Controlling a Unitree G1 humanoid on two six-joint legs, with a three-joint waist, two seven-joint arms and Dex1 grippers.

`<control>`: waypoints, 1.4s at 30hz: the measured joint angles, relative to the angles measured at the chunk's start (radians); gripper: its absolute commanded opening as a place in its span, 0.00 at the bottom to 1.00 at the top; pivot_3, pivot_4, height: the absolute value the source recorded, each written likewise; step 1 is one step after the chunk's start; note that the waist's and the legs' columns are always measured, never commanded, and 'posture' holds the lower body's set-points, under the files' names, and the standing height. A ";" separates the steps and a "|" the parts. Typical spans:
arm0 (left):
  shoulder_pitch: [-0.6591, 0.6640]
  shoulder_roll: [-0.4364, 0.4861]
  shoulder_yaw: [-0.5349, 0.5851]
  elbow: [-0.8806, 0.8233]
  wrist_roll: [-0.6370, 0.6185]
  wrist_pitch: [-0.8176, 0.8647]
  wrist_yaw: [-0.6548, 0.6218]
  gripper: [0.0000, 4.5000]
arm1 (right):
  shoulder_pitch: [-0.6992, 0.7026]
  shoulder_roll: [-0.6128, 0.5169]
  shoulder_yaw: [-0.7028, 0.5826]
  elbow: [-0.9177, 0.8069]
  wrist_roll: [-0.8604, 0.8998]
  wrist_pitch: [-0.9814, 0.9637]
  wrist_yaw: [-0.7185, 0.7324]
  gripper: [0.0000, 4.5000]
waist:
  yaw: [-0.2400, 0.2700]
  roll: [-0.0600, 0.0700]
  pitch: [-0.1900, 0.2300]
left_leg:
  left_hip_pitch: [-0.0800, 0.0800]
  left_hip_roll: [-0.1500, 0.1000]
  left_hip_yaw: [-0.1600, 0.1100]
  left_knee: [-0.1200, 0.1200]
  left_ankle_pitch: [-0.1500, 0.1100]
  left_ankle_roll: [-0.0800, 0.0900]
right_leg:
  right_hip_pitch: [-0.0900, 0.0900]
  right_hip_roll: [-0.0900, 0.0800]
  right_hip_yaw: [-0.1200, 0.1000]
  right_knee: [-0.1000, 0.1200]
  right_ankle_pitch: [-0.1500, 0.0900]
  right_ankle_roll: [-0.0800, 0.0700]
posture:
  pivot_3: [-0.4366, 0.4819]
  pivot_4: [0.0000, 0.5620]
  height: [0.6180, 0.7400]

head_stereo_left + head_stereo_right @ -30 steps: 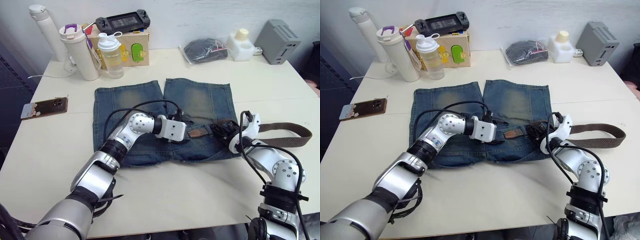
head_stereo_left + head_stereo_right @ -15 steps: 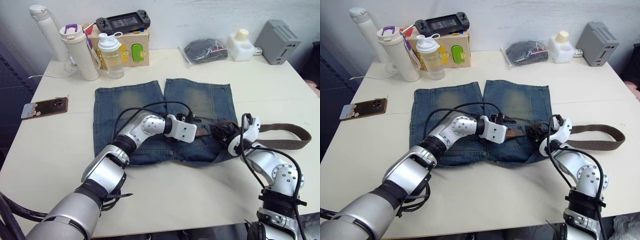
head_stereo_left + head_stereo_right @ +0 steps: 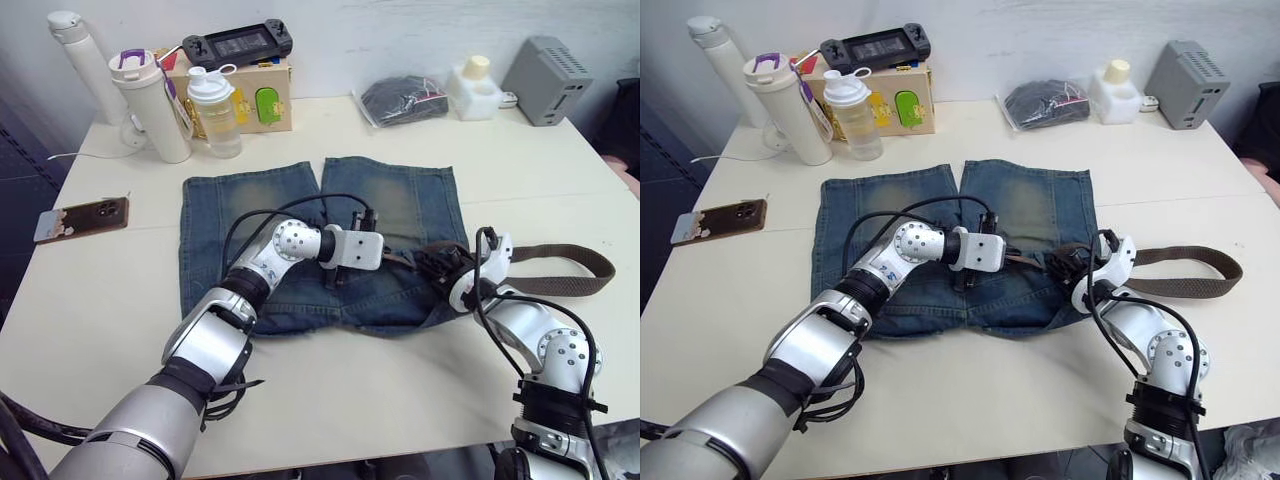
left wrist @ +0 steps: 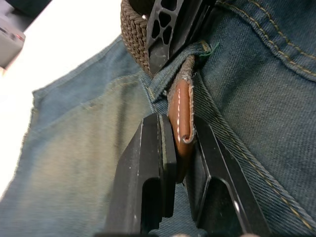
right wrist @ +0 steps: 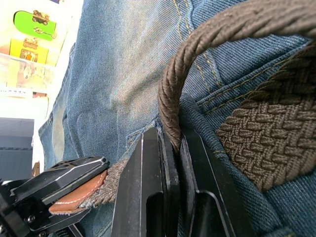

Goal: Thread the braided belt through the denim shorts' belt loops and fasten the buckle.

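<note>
The denim shorts (image 3: 320,240) lie flat in the middle of the table (image 3: 330,370), waistband toward the near edge. The braided belt (image 3: 560,272) trails off to the right and runs left along the waistband. The left gripper (image 4: 178,148) pinches the belt's tan leather tip between its fingers, just past a belt loop (image 4: 170,74). The right gripper (image 5: 173,148) pinches the woven strap further right, where it arches up off the cloth.

The likely trouble is slippage: the leather tip is smooth and stiff, held on a narrow edge, so a pull at an angle could draw it out of the fingers. The woven strap is rough and thick; it may snag in the snug loop and drag the soft denim into folds. The buckle cannot be made out.
</note>
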 measured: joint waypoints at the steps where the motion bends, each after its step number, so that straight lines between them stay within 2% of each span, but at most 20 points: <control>1: 0.000 0.000 0.008 0.004 -0.016 0.004 -0.025 0.12 | 0.001 0.000 0.004 -0.001 0.002 -0.002 0.001 0.00 | -0.001 0.000 0.000 | 0.000 0.000 0.000 0.000 0.000 0.000 | 0.000 0.000 0.000 0.000 0.000 0.000 | 0.48 0.27 0.56; 6: -0.002 -0.001 0.042 0.017 -0.065 0.023 -0.120 0.12 | 0.003 -0.001 0.017 -0.001 0.007 -0.011 0.006 0.00 | -0.009 0.000 0.000 | -0.001 0.000 0.000 0.000 0.000 0.000 | -0.001 0.000 0.000 0.000 0.000 0.000 | 0.48 0.27 0.56; 8: -0.002 -0.006 0.054 0.017 -0.083 0.036 -0.159 0.02 | 0.003 -0.003 0.019 -0.001 0.007 -0.012 0.009 0.00 | -0.010 0.000 0.000 | -0.001 0.000 0.000 0.000 0.000 0.000 | -0.001 0.000 0.000 0.000 0.000 0.000 | 0.48 0.27 0.56; 9: -0.003 -0.009 0.062 0.018 -0.096 0.049 -0.182 0.00 | 0.004 -0.005 0.020 -0.001 0.006 -0.012 0.011 0.00 | -0.010 0.000 0.000 | -0.001 0.000 0.000 0.000 0.000 0.000 | -0.001 0.000 0.000 0.000 0.000 0.000 | 0.48 0.27 0.56; 19: -0.042 -0.018 0.106 0.032 -0.147 0.177 -0.345 0.00 | 0.004 -0.010 0.033 0.000 0.006 -0.011 0.035 0.00 | -0.011 0.000 0.000 | -0.003 0.000 0.000 0.000 0.000 0.000 | -0.003 0.001 -0.001 0.000 0.000 0.000 | 0.48 0.27 0.56; 42: -0.081 -0.046 0.109 0.079 -0.111 0.158 -0.344 0.00 | 0.010 -0.010 0.034 -0.010 -0.005 -0.030 0.029 0.00 | -0.009 0.000 0.000 | -0.007 -0.001 -0.002 0.002 0.001 0.001 | -0.004 0.000 -0.003 0.000 0.000 0.000 | 0.48 0.27 0.56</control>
